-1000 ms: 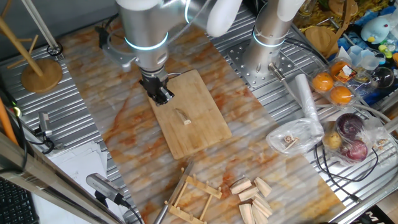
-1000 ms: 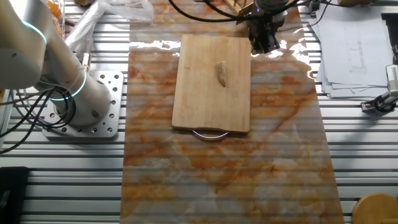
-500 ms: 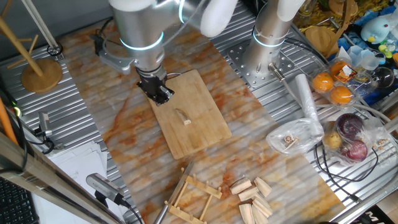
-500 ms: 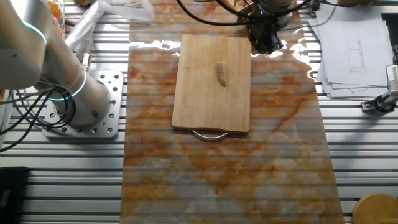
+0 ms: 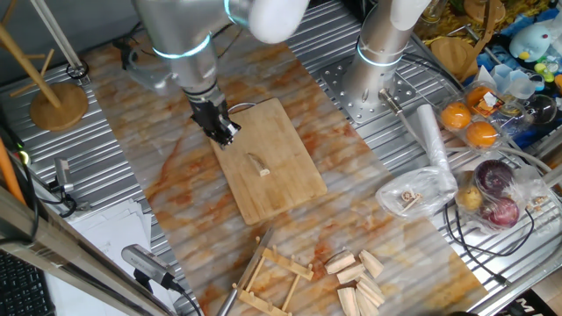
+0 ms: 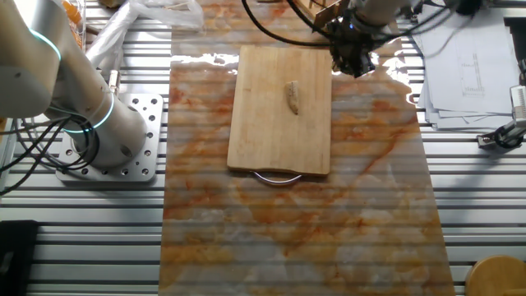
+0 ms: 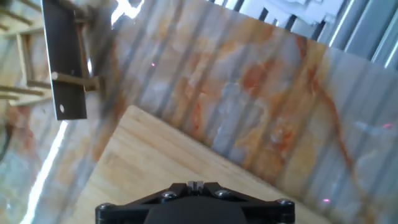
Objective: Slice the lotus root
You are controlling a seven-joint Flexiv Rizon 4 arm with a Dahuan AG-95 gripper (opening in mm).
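Fingers of my gripper (image 5: pixel 222 133) hang over the far corner of the wooden cutting board (image 5: pixel 281 180), right at its edge where the marbled mat (image 5: pixel 176 175) begins. From the other fixed view my gripper (image 6: pixel 355 62) sits just off the board's (image 6: pixel 271 131) top right corner. My jaws are closed: both fixed views show only a dark cluster at the tip, and the hand view shows the black housing at the bottom of the picture, fingertips together. Nothing appears to be held.

Lying near the middle of the board is the lotus root (image 5: pixel 257 165), a small pale stub, whole, well apart from my gripper. In the other fixed view the lotus root (image 6: pixel 292 97) lies lengthwise along the board, nearer its upper half.

Through the hand view I see the board's corner (image 7: pixel 186 162) below me, the mat beyond it, and a dark knife blade (image 7: pixel 62 56) resting on a wooden rack (image 7: pixel 18 62) at upper left.
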